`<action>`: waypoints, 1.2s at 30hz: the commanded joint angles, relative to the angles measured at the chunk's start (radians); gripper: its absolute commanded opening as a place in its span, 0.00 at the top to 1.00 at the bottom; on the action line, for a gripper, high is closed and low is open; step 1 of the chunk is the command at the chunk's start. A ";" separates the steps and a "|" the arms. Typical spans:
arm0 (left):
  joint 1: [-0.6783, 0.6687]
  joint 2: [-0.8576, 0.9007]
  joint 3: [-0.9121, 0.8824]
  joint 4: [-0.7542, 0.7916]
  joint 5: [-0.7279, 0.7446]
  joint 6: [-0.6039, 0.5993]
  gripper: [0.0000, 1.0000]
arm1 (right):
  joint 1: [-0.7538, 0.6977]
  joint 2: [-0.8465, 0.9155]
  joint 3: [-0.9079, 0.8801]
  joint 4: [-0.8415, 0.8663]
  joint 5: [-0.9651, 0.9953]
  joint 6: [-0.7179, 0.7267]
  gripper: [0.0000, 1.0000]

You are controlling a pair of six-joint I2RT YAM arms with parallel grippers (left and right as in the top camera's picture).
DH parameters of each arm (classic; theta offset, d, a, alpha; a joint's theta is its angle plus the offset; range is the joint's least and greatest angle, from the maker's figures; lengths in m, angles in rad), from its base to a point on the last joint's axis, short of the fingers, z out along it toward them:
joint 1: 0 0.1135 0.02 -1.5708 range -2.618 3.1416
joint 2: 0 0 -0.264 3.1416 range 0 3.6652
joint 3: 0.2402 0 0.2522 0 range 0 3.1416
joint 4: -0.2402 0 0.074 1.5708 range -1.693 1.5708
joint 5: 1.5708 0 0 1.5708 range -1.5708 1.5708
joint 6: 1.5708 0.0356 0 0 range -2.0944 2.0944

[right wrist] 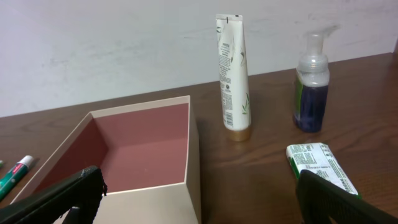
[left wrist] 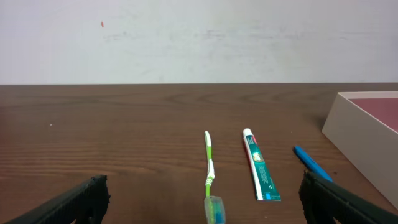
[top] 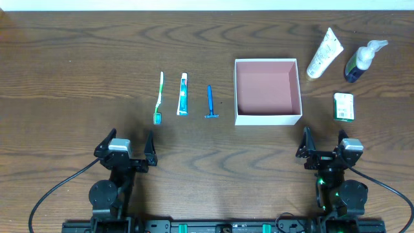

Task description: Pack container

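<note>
Setup: the container (top: 268, 118), a shallow square box with white walls and a pink floor, sits right of centre on the wooden table (top: 65, 97). Nothing is in it.

Left of it, in a row, lying roughly parallel and apart from each other: green toothbrush (top: 158, 98), toothpaste tube (top: 184, 94), blue razor (top: 210, 102). The razor is nearest the box. Right of it: white tube (top: 324, 54), pump bottle (top: 360, 61), green-and-white packet (top: 343, 107). In the right wrist view the tube and bottle stand upright and the packet lies flat.

Left gripper (top: 127, 145): jaws spread wide, holding nothing, near the table's front edge. Right gripper (top: 323, 145): likewise spread and bare, in front of the box's right corner.

Judgement: packing has not begun; all 6 items are outside. The step in hand is the 1st pick.

Notes for doing it well:
- Split by reach: left arm takes the 3 slim items, right arm the 3 on its side.
- Slim items lie flat; bring the fingertips right down to the wood and close across the narrow width, near mid-length, so the piece does not pivot.
- Release low and against 1 wall, keeping floor space for the bottle.
- Take the upright bottle and tube low on the body; a high grip may tip them.
</note>
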 commanded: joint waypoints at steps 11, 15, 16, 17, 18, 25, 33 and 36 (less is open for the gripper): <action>0.003 -0.006 -0.018 -0.032 0.014 0.002 0.02 | 0.013 -0.007 -0.004 -0.001 -0.006 -0.018 0.01; 0.003 -0.006 -0.018 -0.032 0.014 0.002 0.02 | 0.013 -0.007 -0.004 -0.002 -0.006 -0.018 0.01; 0.003 -0.006 -0.018 -0.032 0.014 0.002 0.02 | 0.013 -0.007 -0.004 -0.002 -0.006 -0.018 0.01; 0.003 -0.006 -0.018 -0.032 0.014 0.002 0.02 | 0.013 -0.007 -0.004 -0.002 -0.006 -0.018 0.01; 0.003 -0.006 -0.018 -0.032 0.014 0.002 0.02 | 0.013 -0.007 -0.004 -0.002 -0.006 -0.018 0.01; 0.003 -0.006 -0.018 -0.032 0.014 0.002 0.02 | 0.013 -0.007 -0.004 -0.002 -0.006 -0.018 0.01; 0.003 -0.006 -0.018 -0.032 0.014 0.002 0.02 | 0.013 -0.007 -0.004 0.030 0.021 -0.017 0.01; 0.003 -0.006 -0.018 -0.032 0.014 0.002 0.02 | 0.013 -0.007 -0.004 0.027 0.020 -0.017 0.01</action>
